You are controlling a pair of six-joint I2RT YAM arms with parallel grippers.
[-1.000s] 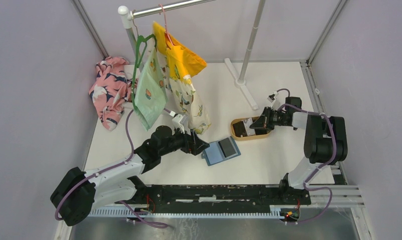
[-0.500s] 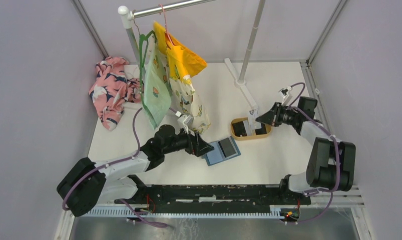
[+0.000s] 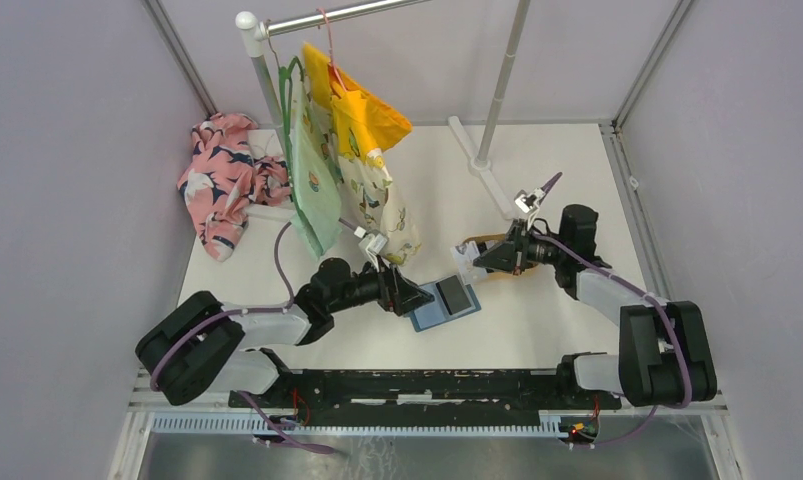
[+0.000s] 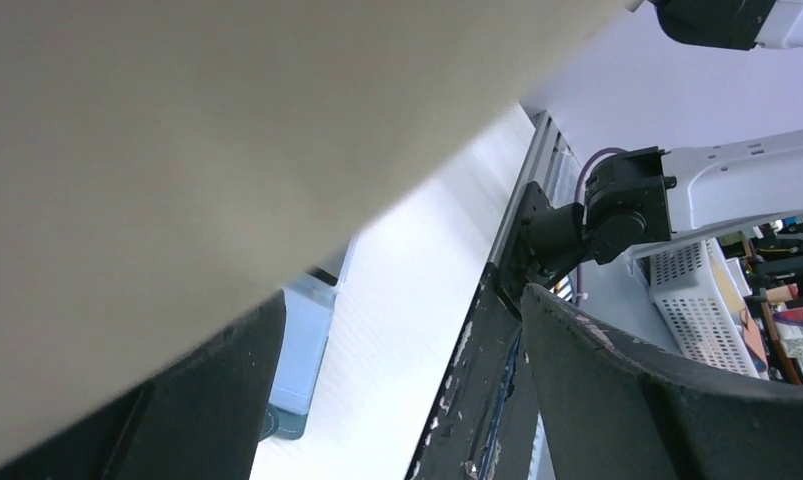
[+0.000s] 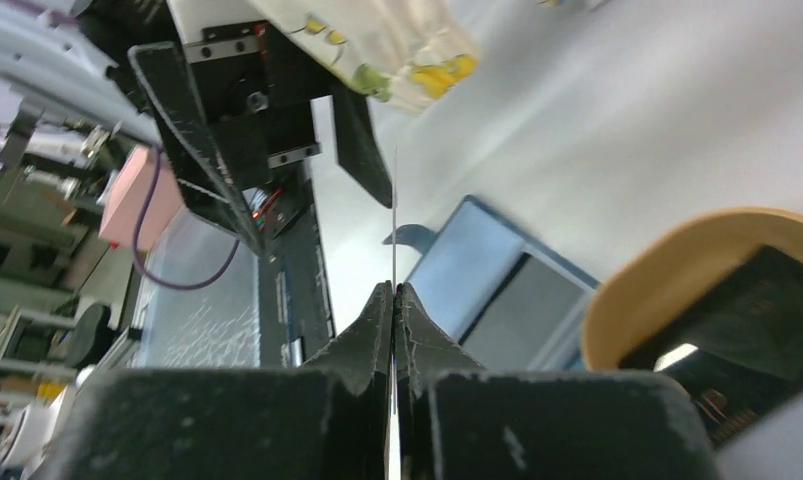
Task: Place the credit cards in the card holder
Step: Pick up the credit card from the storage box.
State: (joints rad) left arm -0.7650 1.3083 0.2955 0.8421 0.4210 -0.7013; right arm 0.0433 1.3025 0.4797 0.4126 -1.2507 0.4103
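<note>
The left arm (image 3: 247, 330) and right arm (image 3: 617, 290) are each built of white tubular links between bulky black joint housings, with a thin purple cable (image 3: 277, 255) looping along each one. The right gripper (image 5: 393, 290) has two matt black wedge-shaped fingers, chipped pale along their edges. The broad black fingers of the left gripper (image 4: 402, 300) carry the same pale specks.

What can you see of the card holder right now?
The card holder is a teal-blue, leather-like wallet lying open and flat on the white table, between the arms. Its inner face looks grey-blue; a curved snap tab sticks out at one edge. A dark card lies on its right half. The open left tool sits at its left edge; contact can't be confirmed.
</note>
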